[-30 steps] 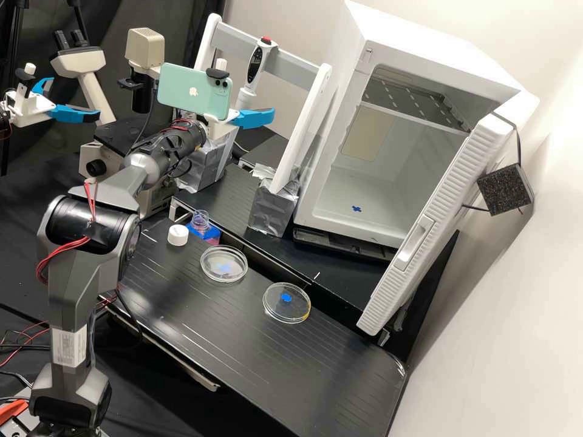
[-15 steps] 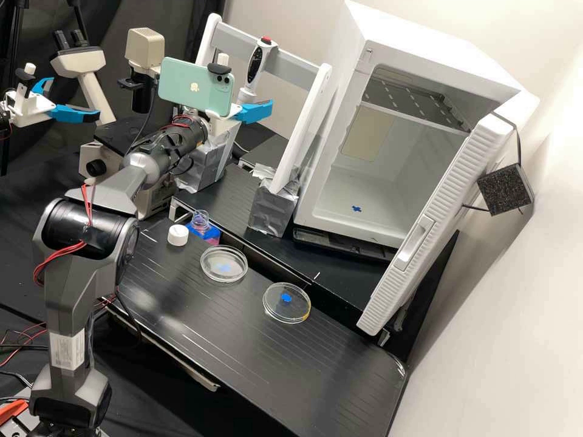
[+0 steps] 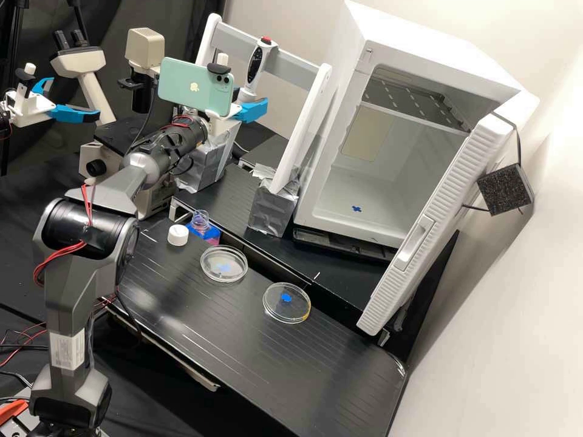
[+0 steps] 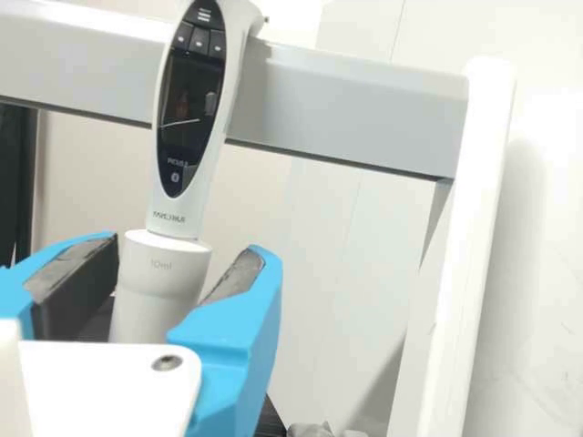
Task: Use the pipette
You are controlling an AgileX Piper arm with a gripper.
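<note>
The pipette (image 3: pixel 256 64) is up at the grey bar of the rack (image 3: pixel 297 68). The gripper (image 3: pixel 257 109) is by the rack too, low down by the pipette. Its blue fingers (image 4: pixel 239 326) are spread apart, with the pipette's white lower part between them. I can't tell if they touch it. A moment ago, the blue tip in the high view was a bit nearer the rack's white post (image 3: pixel 305 121). The pipette has stayed at the rack.

Pipette (image 4: pixel 182 211): smooth plastic; screen (image 4: pixel 189 100), glossy. Right dish (image 3: pixel 296 308): clear, glossy. Rack's right foot (image 3: pixel 271 212): wrinkled, metallic-looking. Sponge-like block (image 3: pixel 505 191): rough.
</note>
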